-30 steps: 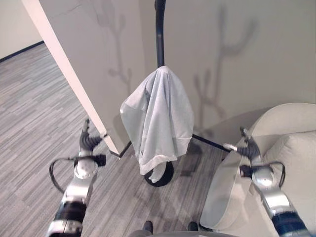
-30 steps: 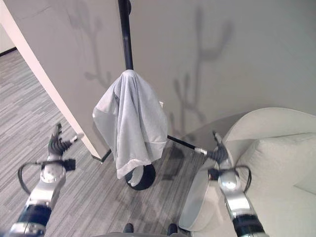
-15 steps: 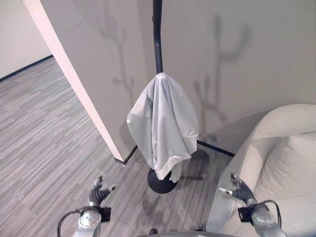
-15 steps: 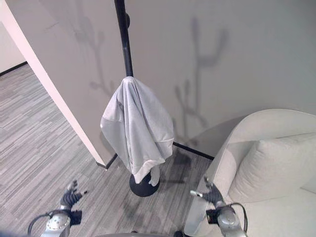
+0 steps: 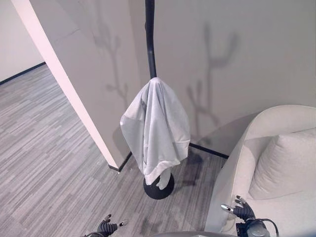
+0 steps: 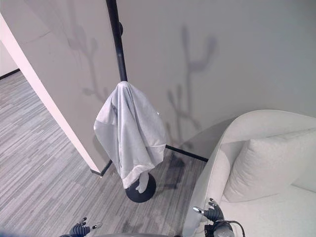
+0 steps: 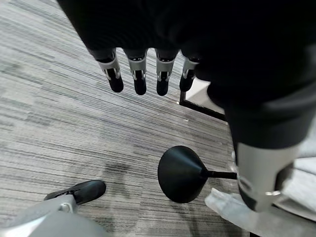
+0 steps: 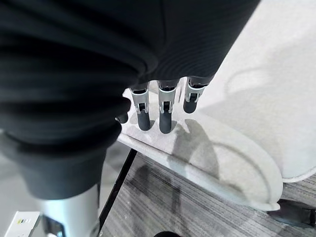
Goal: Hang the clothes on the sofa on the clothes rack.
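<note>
A light grey garment (image 5: 155, 128) hangs draped over a hook of the black clothes rack (image 5: 149, 44). Its hem ends just above the rack's round base (image 5: 158, 188). The white sofa (image 5: 232, 168) with a pale cushion (image 5: 284, 165) stands at the right. My left hand (image 5: 107, 228) is low over the carpet, left of the base, open and holding nothing, with its fingers (image 7: 138, 74) straight. My right hand (image 5: 242, 212) is open beside the sofa's armrest (image 8: 222, 158), and its fingers (image 8: 159, 111) hold nothing.
A wall corner with a pale edge (image 5: 69, 94) juts out just left of the rack. Grey striped carpet (image 5: 44, 158) spreads to the left and in front. The wall behind the rack carries a black skirting strip (image 5: 210, 150).
Both hands have dropped from mid-height to the bottom edge of the eye views. The view has shifted a little. The garment stays on the rack.
</note>
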Controlling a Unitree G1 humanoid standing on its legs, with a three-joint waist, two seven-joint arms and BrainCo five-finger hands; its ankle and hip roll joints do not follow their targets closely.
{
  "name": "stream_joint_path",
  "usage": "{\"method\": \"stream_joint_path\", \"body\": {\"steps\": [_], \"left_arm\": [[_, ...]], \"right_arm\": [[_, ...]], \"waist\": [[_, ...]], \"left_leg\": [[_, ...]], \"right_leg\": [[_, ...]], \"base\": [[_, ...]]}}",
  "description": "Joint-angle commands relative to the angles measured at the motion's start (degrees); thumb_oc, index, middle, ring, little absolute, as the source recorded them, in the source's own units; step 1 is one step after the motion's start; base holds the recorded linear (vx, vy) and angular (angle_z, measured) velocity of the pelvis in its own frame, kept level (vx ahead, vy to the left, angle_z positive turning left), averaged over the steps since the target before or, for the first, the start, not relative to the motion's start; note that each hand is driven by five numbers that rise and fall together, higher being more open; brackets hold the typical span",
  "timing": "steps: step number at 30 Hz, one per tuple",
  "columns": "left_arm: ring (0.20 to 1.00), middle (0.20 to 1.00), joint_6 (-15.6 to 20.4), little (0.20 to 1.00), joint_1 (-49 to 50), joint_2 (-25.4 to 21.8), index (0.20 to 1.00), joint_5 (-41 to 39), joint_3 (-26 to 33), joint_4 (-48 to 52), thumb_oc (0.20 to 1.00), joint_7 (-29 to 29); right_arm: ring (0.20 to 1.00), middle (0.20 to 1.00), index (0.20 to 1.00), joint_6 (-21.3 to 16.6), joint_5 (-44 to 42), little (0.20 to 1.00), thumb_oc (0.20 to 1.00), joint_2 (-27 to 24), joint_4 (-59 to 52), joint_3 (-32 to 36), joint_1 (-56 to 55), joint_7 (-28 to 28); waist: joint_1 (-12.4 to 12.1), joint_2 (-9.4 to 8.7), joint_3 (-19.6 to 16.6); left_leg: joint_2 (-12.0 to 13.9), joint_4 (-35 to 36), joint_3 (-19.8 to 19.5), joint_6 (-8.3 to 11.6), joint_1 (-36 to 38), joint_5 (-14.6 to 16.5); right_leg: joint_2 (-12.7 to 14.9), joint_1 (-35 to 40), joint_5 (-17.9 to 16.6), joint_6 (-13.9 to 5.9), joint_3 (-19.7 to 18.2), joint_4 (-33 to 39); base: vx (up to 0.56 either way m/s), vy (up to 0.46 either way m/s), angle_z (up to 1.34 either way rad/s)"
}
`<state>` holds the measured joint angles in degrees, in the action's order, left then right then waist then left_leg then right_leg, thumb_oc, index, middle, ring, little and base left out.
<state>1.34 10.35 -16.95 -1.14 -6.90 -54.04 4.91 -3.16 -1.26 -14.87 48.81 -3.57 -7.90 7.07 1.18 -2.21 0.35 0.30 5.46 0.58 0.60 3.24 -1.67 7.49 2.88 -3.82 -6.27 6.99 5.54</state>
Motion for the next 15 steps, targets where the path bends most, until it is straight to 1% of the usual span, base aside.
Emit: {"method": "stream_joint_path", "body": {"steps": [1, 4, 5, 8, 11, 15], "left_arm": [[1.000, 1.000, 1.81, 1.000, -4.95, -0.18, 1.000, 0.41, -0.55, -0.50, 1.000, 0.14], [1.000, 1.000, 1.79, 1.000, -5.78, -0.03, 1.000, 0.73, -1.16, -2.22, 1.000, 0.01], [1.000, 1.000, 1.87, 1.000, -6.24, 0.13, 1.000, 1.10, -1.71, -3.11, 1.000, -0.06], [1.000, 1.000, 1.81, 1.000, -6.38, 0.25, 1.000, 0.88, -1.76, -2.39, 1.000, -0.09], [1.000, 1.000, 1.78, 1.000, -6.43, 0.24, 1.000, 0.66, -2.03, -1.24, 1.000, 0.37], [1.000, 1.000, 1.81, 1.000, -6.98, 0.14, 1.000, 1.18, -2.83, -1.06, 1.000, 0.40]], "right_arm": [[1.000, 1.000, 1.000, 1.99, -1.65, 1.000, 1.000, -0.86, 6.58, 1.27, 0.97, 1.02], [1.000, 1.000, 1.000, 2.12, -2.16, 1.000, 1.000, -0.98, 7.69, 0.92, 1.76, 0.83], [1.000, 1.000, 1.000, 2.07, -2.66, 1.000, 1.000, -0.95, 9.72, 0.59, 2.21, 0.51], [1.000, 1.000, 1.000, 1.93, -2.73, 1.000, 1.000, -0.83, 8.24, 0.29, 2.28, 0.63], [1.000, 1.000, 1.000, 1.43, -2.69, 1.000, 1.000, -1.20, 0.75, -0.94, 2.06, 0.46], [1.000, 1.000, 1.000, 1.73, -1.00, 1.000, 1.000, -1.93, 1.12, -2.11, 2.18, 0.39]], "waist": [[0.14, 0.71, 3.34], [0.23, 0.57, 3.29], [0.18, 0.49, 3.18], [0.19, 0.45, 3.14], [0.23, 0.25, 3.30], [0.24, -0.08, 3.22]], "left_leg": [[1.08, -0.46, 4.01, 1.06, 2.42, 6.20], [1.15, -0.46, 4.05, 1.15, 2.47, 6.20], [1.21, -0.46, 4.10, 1.19, 2.51, 6.23], [1.23, -0.46, 4.21, 1.23, 2.61, 6.34], [1.31, -0.46, 4.48, 1.34, 2.71, 6.32], [1.36, -0.46, 4.57, 1.36, 2.76, 6.34]], "right_leg": [[4.32, 1.54, 1.46, -5.05, 3.09, -0.70], [4.29, 1.47, 1.39, -5.06, 3.07, -0.72], [4.29, 1.50, 1.38, -5.03, 3.05, -0.71], [4.27, 1.60, 1.43, -5.03, 2.95, -0.66], [4.34, 1.51, 1.28, -5.02, 2.84, -0.65], [4.35, 1.50, 1.19, -4.99, 2.79, -0.55]], "base": [[0.00, 0.000, 0.00], [0.00, 0.000, 0.00], [0.00, 0.000, 0.00], [0.00, 0.000, 0.00], [0.00, -0.002, -0.01], [0.00, 0.000, 0.00]]}}
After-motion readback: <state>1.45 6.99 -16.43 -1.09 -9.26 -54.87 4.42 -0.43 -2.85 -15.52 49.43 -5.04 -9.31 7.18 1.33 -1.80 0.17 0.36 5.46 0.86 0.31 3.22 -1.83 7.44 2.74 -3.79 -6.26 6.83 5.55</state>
